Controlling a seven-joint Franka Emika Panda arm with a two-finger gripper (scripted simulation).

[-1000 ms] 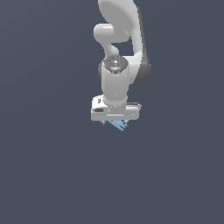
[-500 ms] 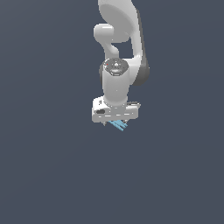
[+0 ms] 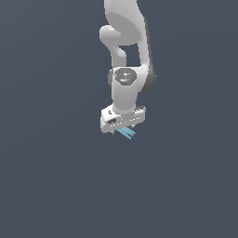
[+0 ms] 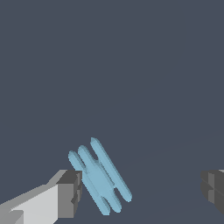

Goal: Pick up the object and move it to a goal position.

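Note:
The object (image 4: 99,176) is a small light-blue piece made of three parallel flat bars joined at the middle. In the wrist view it lies between my two fingertips, close to one dark finger pad (image 4: 70,193) and far from the other pad (image 4: 212,189). My gripper (image 4: 141,190) is open, with a wide gap and nothing clamped. In the exterior view the object (image 3: 126,133) peeks out just under the white hand, and the gripper (image 3: 122,130) sits directly over it. No goal marker shows in either view.
A plain dark grey-blue surface fills both views. The white arm (image 3: 125,60) rises from the hand toward the top of the exterior view.

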